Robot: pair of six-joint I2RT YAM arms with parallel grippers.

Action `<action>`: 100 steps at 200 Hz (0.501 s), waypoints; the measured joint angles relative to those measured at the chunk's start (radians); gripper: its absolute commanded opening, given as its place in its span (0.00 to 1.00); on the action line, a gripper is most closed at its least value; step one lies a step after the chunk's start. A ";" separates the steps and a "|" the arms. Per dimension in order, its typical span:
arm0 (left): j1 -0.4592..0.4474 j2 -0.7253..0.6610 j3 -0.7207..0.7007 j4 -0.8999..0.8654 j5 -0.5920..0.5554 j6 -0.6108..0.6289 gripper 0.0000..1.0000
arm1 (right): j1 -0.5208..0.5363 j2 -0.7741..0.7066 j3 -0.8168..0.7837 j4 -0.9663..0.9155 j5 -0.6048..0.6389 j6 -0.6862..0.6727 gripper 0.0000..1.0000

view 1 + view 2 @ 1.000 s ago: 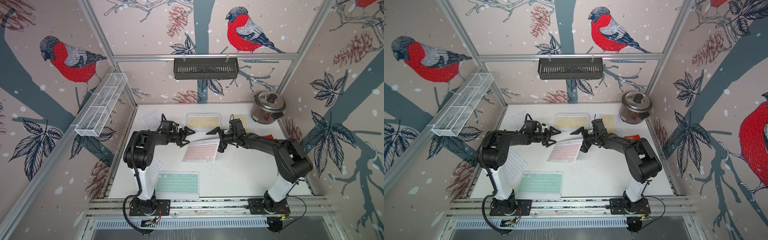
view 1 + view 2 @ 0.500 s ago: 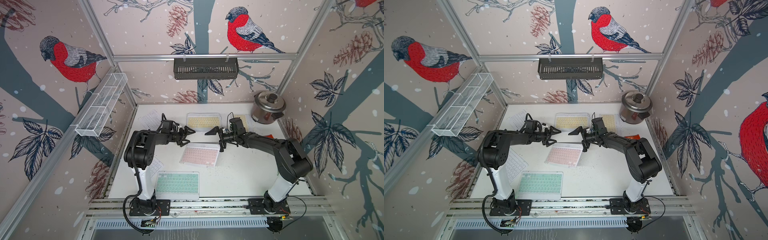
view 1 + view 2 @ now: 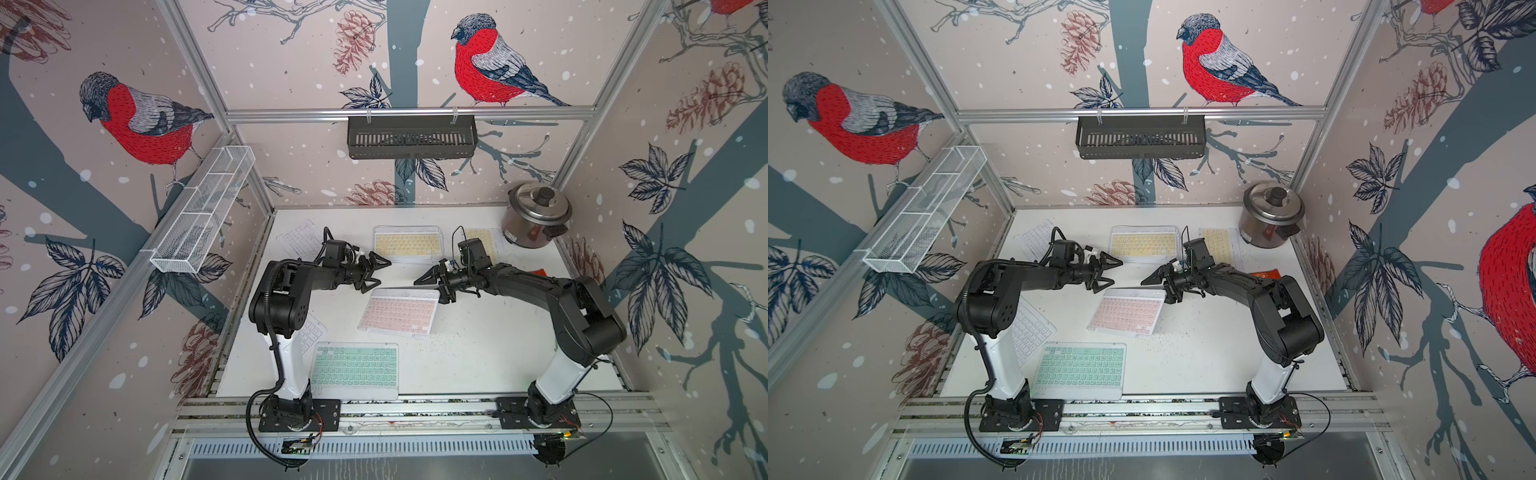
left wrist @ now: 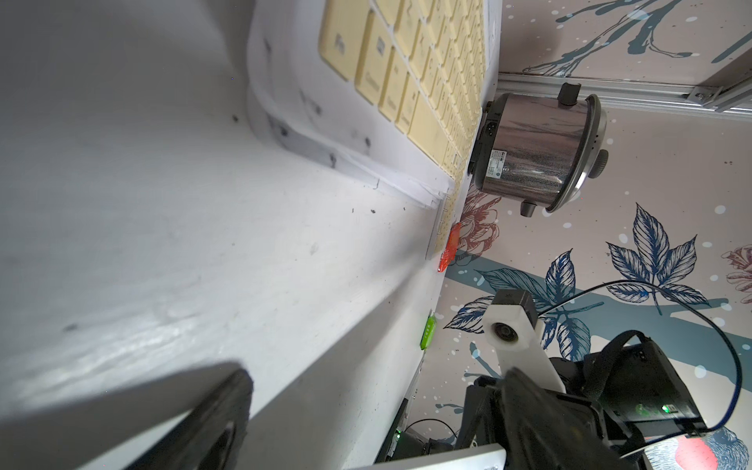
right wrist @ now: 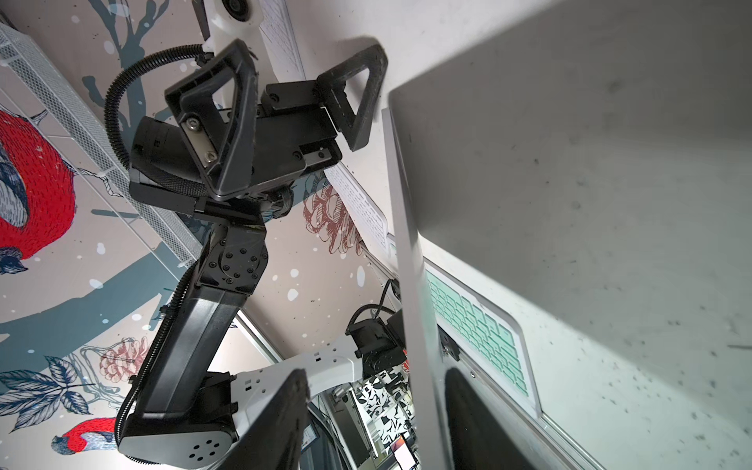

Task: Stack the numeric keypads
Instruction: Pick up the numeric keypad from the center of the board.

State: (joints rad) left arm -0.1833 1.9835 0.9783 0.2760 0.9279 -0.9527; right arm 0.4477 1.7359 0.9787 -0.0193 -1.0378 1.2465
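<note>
plainly, left gripper (image 3: 384, 273) jaws gape wide, empty; right gripper (image 3: 429, 293) jaws (half open) straddle an edge of the pink keypad (image 3: 399, 313), unclamped.

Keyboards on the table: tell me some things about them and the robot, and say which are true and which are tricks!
1. The pink keypad is in the middle of the table. True.
2. The mint keypad sits beside the silver pot. False: it lies at the front edge, far from the pot.
3. The left fingers are open and empty. True.
4. The right fingers straddle the mint keypad. False: they straddle the pink keypad's edge.
5. All keypads form one stack. False: they lie spread across the table.
</note>
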 measured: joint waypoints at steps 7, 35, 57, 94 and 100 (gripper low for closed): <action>0.000 0.001 0.000 0.002 0.002 0.000 0.96 | -0.003 0.001 0.008 -0.024 0.001 -0.025 0.37; 0.000 0.006 0.000 0.006 0.010 0.000 0.96 | -0.014 0.004 0.050 -0.123 0.035 -0.124 0.17; 0.001 0.006 0.007 0.006 0.013 0.001 0.96 | -0.028 0.007 0.080 -0.198 0.077 -0.223 0.06; 0.014 -0.022 0.064 -0.139 -0.041 0.025 0.96 | -0.043 0.006 0.135 -0.266 0.138 -0.370 0.01; 0.021 -0.031 0.080 -0.178 -0.063 0.037 0.96 | -0.045 0.006 0.142 -0.268 0.145 -0.385 0.01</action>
State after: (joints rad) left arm -0.1619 1.9526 1.0588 0.0982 0.8654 -0.9161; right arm 0.4023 1.7424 1.1202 -0.2874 -0.8932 0.8612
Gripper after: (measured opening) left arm 0.962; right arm 0.091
